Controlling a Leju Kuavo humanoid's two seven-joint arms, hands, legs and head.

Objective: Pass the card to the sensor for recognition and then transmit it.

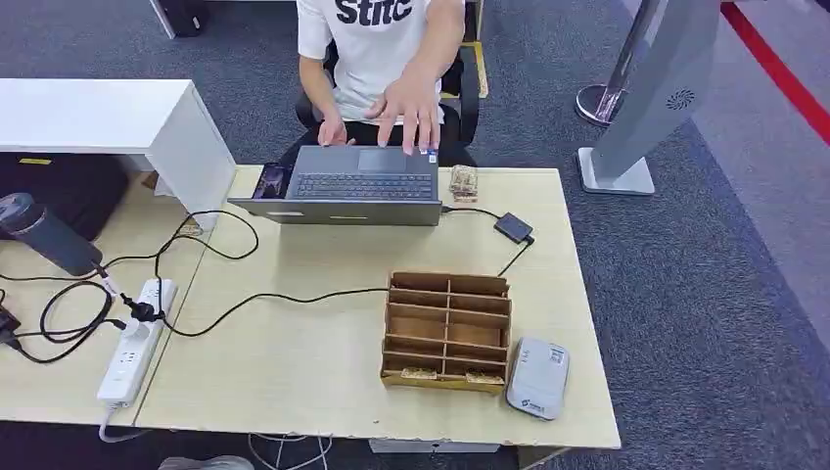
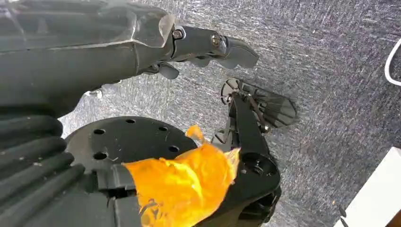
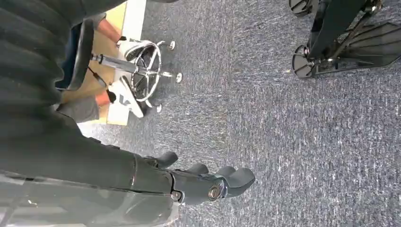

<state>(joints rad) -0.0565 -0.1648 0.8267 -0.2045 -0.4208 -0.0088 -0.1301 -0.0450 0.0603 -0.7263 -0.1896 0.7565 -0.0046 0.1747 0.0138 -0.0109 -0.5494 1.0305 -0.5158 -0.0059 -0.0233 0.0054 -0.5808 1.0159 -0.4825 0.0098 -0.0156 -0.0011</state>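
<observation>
A light wooden table [image 1: 294,372] carries an open grey laptop [image 1: 343,188] at its far edge. A person in a white T-shirt [image 1: 377,49] sits behind it, one hand [image 1: 403,110] raised over the keyboard. Toward the near right corner stands a cardboard organizer [image 1: 447,331] divided into compartments, with small items in its nearest row. Just beside it, at the near right corner, lies a grey card reader [image 1: 538,378]. A small black adapter [image 1: 513,228] sits near the right edge, and a white power strip [image 1: 132,343] lies near the left edge.

The left hand [image 2: 208,47] hangs over grey carpet, fingers slightly curled and apart, holding nothing. The right hand [image 3: 203,182] likewise hangs over carpet, fingers loosely curled and apart, holding nothing.
</observation>
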